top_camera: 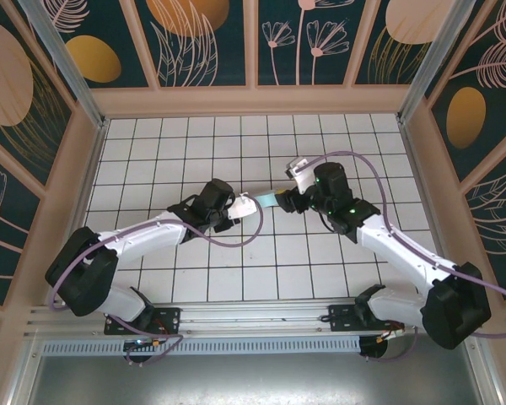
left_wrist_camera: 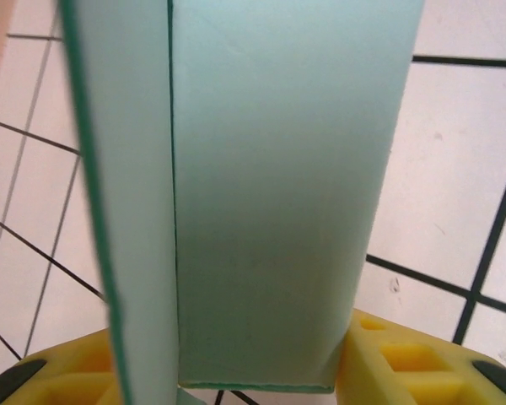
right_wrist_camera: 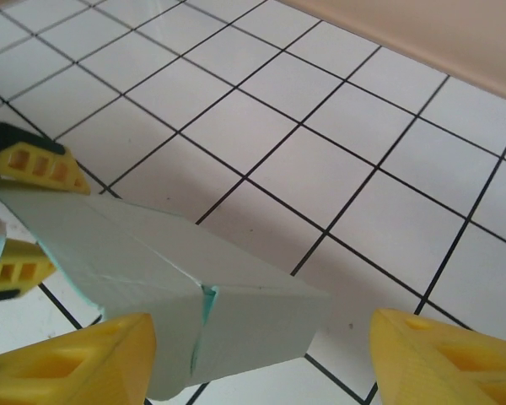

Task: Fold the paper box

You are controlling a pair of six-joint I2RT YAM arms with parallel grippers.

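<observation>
The paper box is pale mint-blue card, partly folded into a long shallow shape and held above the tiled table between the two arms. My left gripper is shut on its left end. In the left wrist view the box fills the space between the yellow fingers, with one flap standing edge-on at the left. My right gripper is open around the other end. In the right wrist view the box lies against the left finger, with a clear gap to the right finger.
The white tiled table with black grid lines is walled by wooden boards at the back and sides. The left arm's yellow fingers show at the box's far end in the right wrist view.
</observation>
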